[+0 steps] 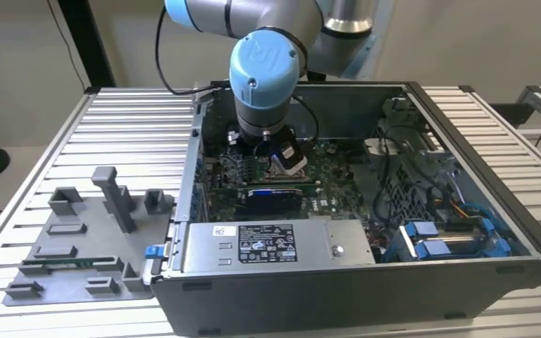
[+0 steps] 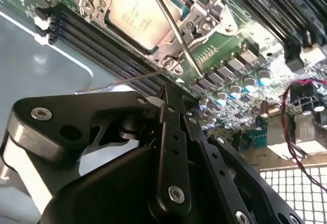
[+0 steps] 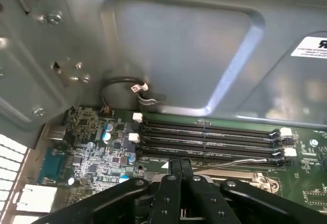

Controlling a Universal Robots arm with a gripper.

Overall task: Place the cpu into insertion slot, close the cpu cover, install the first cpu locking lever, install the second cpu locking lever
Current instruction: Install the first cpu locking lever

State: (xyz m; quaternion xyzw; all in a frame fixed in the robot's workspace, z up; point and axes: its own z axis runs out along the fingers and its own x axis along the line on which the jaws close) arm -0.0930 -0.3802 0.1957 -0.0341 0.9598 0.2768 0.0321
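Note:
In the second wrist view the cpu (image 2: 135, 9), with its silvery-tan top, lies in the insertion slot on the green board. The cpu cover (image 2: 204, 12), a silvery frame, is down around it. One locking lever (image 2: 176, 30), a metal rod, crosses the frame's side at a slant. A thinner lever (image 2: 117, 83) sticks out over the long black slots; in the first wrist view this lever (image 3: 230, 163) ends beside my fingertips. My gripper (image 2: 171, 95) (image 3: 180, 165) is shut, its tip just off the socket's corner and holding nothing I can see. In the exterior view the arm (image 1: 265, 77) reaches down into the open case.
Long black memory slots (image 3: 204, 137) run beside the socket, with the case's metal wall (image 3: 179, 45) behind them. Red and black wires (image 2: 299, 117) hang near a connector. A power supply (image 1: 261, 246), blue drive brackets (image 1: 439, 239) and a grey fixture tray (image 1: 82, 239) sit toward the front.

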